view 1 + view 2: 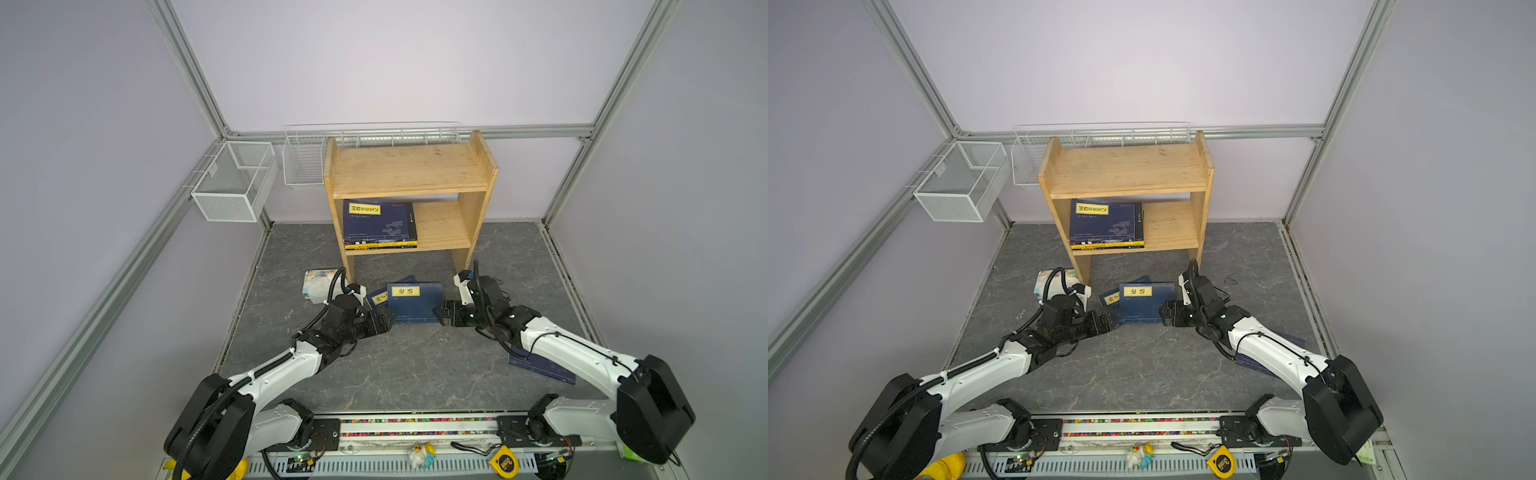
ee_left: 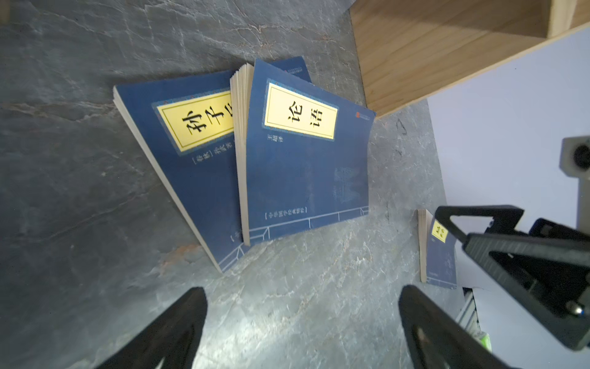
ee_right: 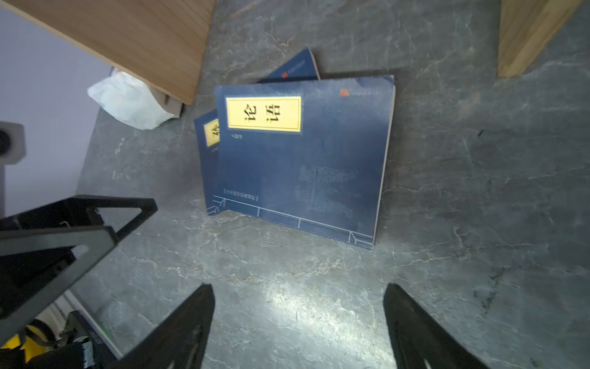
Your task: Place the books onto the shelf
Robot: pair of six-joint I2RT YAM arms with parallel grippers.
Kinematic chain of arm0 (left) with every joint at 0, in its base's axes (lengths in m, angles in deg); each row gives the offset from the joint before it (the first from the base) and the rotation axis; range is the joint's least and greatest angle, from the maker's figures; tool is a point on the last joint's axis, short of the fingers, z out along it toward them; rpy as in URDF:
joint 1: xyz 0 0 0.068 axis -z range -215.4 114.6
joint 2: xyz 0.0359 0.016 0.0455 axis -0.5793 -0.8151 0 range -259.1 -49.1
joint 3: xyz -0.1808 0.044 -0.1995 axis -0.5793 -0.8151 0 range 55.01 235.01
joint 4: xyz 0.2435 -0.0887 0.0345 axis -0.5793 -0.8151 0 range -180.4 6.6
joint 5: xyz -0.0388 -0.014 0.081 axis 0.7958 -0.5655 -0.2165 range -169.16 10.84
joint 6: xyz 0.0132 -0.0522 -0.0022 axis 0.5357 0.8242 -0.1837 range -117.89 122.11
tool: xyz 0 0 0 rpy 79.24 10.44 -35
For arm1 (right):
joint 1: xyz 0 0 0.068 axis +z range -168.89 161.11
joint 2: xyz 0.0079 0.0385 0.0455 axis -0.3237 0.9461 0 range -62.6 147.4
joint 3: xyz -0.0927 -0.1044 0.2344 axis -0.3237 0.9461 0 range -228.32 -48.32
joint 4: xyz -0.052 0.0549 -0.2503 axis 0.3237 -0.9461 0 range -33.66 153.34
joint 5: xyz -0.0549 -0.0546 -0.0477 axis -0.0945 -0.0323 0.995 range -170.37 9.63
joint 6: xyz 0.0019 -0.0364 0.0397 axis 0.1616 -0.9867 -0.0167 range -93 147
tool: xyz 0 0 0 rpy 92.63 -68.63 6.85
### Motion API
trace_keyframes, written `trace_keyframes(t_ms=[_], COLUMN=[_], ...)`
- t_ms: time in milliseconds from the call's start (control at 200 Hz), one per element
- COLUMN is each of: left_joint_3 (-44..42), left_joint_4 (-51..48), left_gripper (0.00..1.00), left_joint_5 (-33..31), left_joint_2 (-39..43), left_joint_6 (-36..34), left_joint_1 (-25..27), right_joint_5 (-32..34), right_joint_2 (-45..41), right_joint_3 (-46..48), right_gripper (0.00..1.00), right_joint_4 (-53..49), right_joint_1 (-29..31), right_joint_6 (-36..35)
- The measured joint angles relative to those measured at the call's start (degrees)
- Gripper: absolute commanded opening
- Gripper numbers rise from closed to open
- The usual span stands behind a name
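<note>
Flat on the grey marbled tabletop (image 1: 415, 374), a little toward 12 o'clock from its centre: navy blue paperback with a yellow title label (image 1: 413, 305) (image 1: 1142, 305) (image 2: 306, 166) (image 3: 303, 166), cover up. Lies across a second navy paperback (image 1: 377, 299) (image 1: 1110, 298) (image 2: 191, 153), which fans out from under it toward 9 o'clock with its own yellow label half covered.

Well apart at 4 o'clock from that pair: third navy paperback (image 1: 548, 370) (image 2: 439, 255), also flat, partly hidden under the right arm in both top views.

At 12 o'clock: light wooden two-tier shelf (image 1: 409, 168) (image 1: 1127, 168). On its lower board, toward the 9 o'clock end, a flat stack of books (image 1: 380, 226) (image 1: 1106, 224), with a navy cover on top and yellow and black edges beneath.

At 10 o'clock from the pair, beside the shelf's leg: white floral-printed soft packet (image 1: 318, 282) (image 3: 131, 102).

Left gripper (image 1: 388, 322) (image 2: 303, 289) low at 8 o'clock from the pair, near but apart from it; fingers (image 2: 178, 329) spread wide, only bare tabletop between them.

Right gripper (image 1: 439, 311) (image 3: 298, 286) low at 4 o'clock from the top paperback, near its corner but clear of it; fingers (image 3: 415, 329) likewise spread wide, gripping nothing.
</note>
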Motion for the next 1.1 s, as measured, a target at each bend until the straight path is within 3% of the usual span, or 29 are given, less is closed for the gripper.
trace_keyframes(t_ms=[440, 670, 885, 1100], left_joint_3=[7.0, 7.0, 7.0, 6.6], left_joint_4=[11.6, 18.9, 23.7, 26.2], left_gripper=[0.87, 0.85, 0.85, 0.83], left_joint_5=[-5.3, -6.2, -9.1, -9.8], left_joint_2=[-19.8, -24.1, -26.5, -27.3], left_joint_6=[2.2, 5.9, 8.4, 10.5], left_joint_1=[1.5, 2.3, 3.1, 4.0], right_joint_5=[-2.7, -10.8, -15.5, -16.7], right_joint_2=[14.2, 20.9, 23.2, 18.5], right_joint_3=[2.3, 2.6, 7.1, 8.9], right_gripper=[0.86, 0.64, 0.56, 0.45], right_joint_4=[11.8, 24.5, 37.7, 32.8], right_joint_1=[-4.2, -7.2, -8.6, -8.6], right_joint_6=[1.0, 5.2, 12.7, 16.5])
